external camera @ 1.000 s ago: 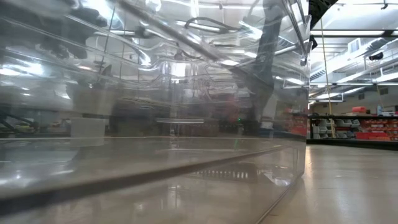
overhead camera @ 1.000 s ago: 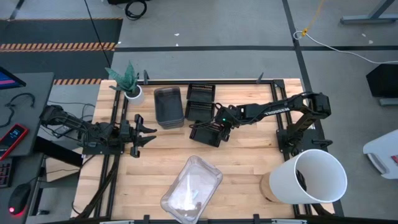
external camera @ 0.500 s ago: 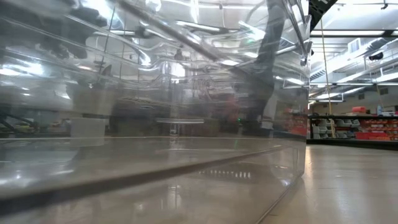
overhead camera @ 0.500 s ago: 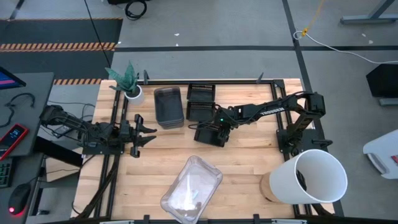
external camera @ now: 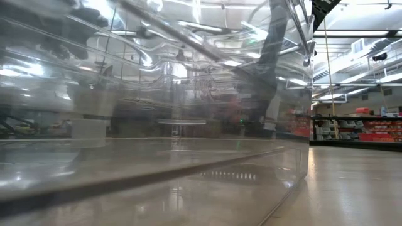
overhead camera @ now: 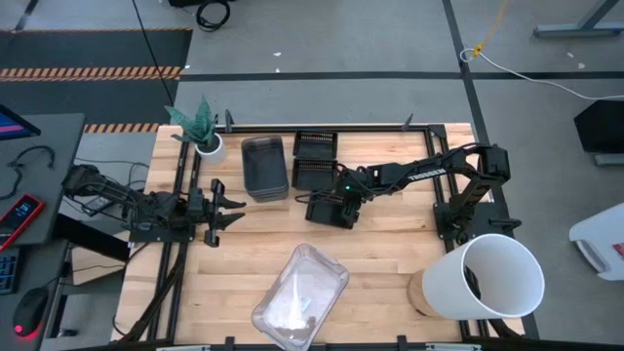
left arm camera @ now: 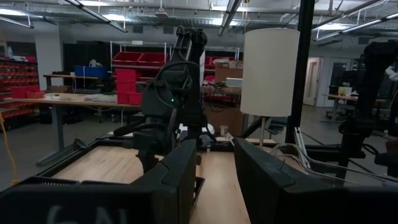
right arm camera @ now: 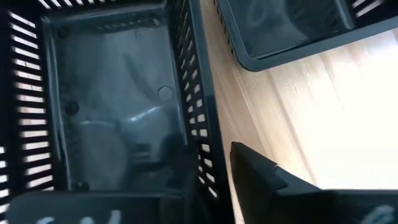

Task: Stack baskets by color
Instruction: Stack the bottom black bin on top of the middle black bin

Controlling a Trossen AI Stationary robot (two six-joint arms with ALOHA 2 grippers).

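Note:
A lone black lattice basket stands upright on the table's middle, and my right gripper is closing on its wall, slanting down from the right. Behind it sit two black baskets and a smoky grey basket. A clear basket lies near the front edge; it fills the low view as the clear basket. At the table's left, my left gripper waits open and holds nothing. My right gripper is closing on the lone black basket's lattice wall on the side toward the table's right. One finger is inside the basket and one finger outside. The fingers slant down from above and the right. The basket rests flat on the table.
A lamp with a big white shade stands at the front right corner. A small white plant pot stands at the back left. Bare wood shows between the lone basket and the clear one. The left wrist view looks past its open fingers at the right arm.
My right arm has dipped slightly onto the lone black basket, which stays on the table.

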